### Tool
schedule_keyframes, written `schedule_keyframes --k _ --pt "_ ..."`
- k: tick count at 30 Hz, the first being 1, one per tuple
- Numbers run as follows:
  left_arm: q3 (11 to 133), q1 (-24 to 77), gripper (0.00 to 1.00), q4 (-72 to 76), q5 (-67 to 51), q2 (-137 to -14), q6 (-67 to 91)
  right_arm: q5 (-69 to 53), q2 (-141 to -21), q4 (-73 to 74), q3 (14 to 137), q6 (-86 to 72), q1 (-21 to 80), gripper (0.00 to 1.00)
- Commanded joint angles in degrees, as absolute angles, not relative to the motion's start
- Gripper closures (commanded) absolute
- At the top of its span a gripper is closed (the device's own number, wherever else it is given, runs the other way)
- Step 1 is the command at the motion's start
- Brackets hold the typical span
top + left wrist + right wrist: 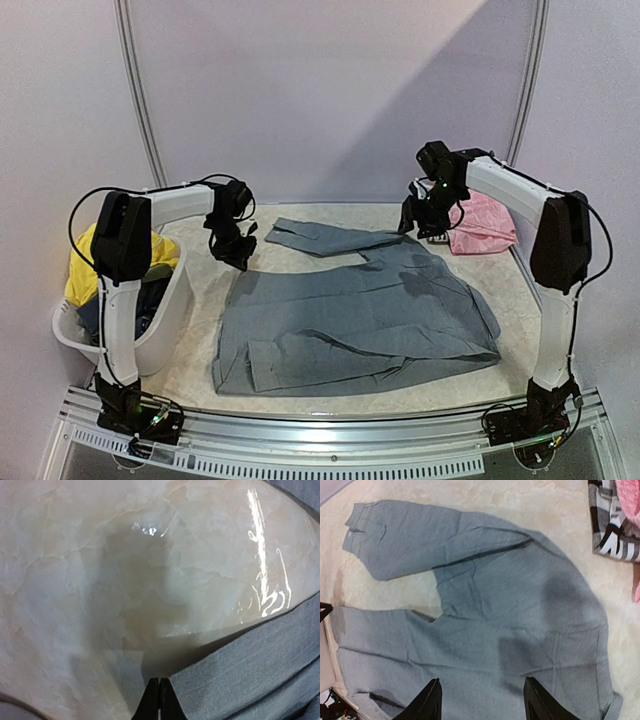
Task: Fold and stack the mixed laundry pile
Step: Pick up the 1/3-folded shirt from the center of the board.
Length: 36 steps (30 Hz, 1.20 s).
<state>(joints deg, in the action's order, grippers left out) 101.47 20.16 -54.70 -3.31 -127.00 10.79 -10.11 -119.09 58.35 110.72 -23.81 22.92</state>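
A large grey long-sleeved shirt (360, 310) (510, 610) lies spread on the table, partly folded, with one sleeve (320, 238) stretched toward the back. At the shirt's back-left corner my left gripper (240, 258) (159, 687) is low and shut. The grey fabric edge (260, 660) lies right against its right finger, and no cloth shows between the jaws. My right gripper (425, 228) (482, 692) hovers open above the shirt's back-right part, holding nothing. A shiny pink piece (485, 225) (627, 500) lies at the back right. Yellow shorts (85, 270) and dark blue items (150, 295) sit in the tub.
A white plastic tub (170, 310) stands at the table's left edge beside the left arm. A black-and-white striped garment (610, 530) lies next to the pink piece. Bare marbled tabletop (100, 580) shows behind the shirt's left corner.
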Motion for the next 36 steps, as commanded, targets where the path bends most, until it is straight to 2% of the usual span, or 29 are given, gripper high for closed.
schedule_keyframes --k 1,9,24,29,36 --pt "100.76 19.69 1.00 -54.75 -5.17 -124.41 12.39 -7.66 -127.95 60.03 119.65 -17.88 20.06 0.42" --pt "101.06 19.93 1.00 -56.42 -6.37 -123.46 14.43 -0.50 -136.37 56.33 127.08 -8.53 19.59 0.35" --pt "99.79 20.31 1.00 -58.63 -7.80 -122.70 16.00 -4.07 -144.05 43.66 130.25 1.34 19.24 0.39" --pt "99.87 20.41 1.00 -59.24 -7.90 -122.77 16.06 -5.96 -147.01 42.82 132.35 0.83 18.73 0.47" --pt "99.70 20.48 1.00 -59.18 -8.02 -123.40 16.83 -8.48 -148.69 42.39 132.46 0.27 18.08 0.64"
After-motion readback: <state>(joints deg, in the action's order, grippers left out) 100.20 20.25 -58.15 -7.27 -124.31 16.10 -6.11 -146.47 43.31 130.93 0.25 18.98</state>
